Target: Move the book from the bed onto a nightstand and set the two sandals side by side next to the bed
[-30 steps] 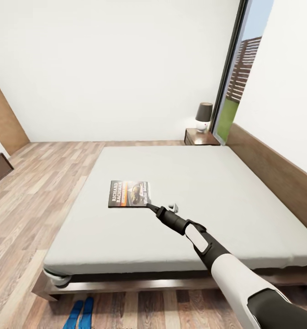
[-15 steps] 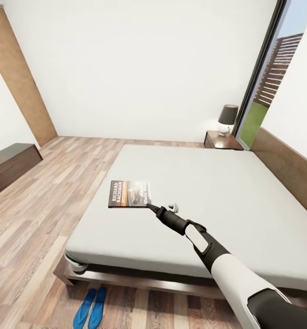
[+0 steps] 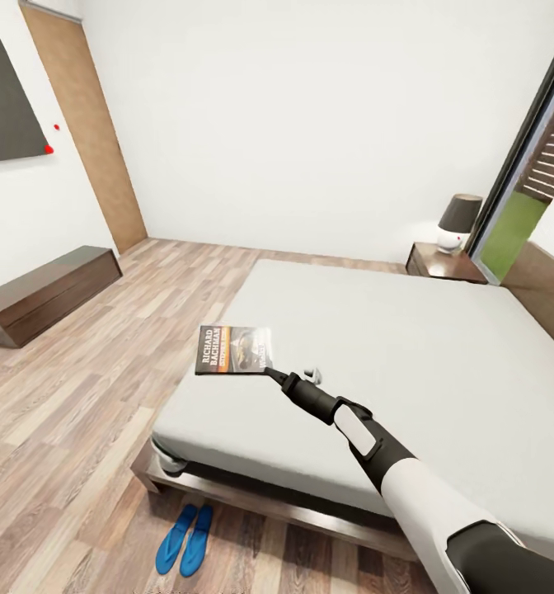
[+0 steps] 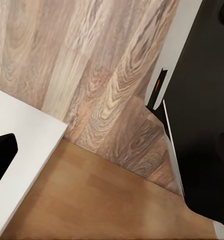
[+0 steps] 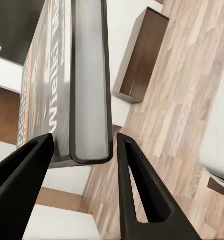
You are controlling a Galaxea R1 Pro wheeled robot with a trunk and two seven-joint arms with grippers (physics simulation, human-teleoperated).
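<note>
Dark-covered thick hardcover book, stiff-looking, juts out level above the grey mattress's near-left part, pinched by one corner in the right hand, a hold likely to slip.

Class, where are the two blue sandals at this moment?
In the head view the two sandals lie side by side on the wood floor, just off the near left corner of the bed, lower left of the picture.

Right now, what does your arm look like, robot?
My right arm has a smooth white shell, then a black section with a white panel, narrowing to a slim black wrist. The right gripper has two flat, pointed black fingers.
</note>
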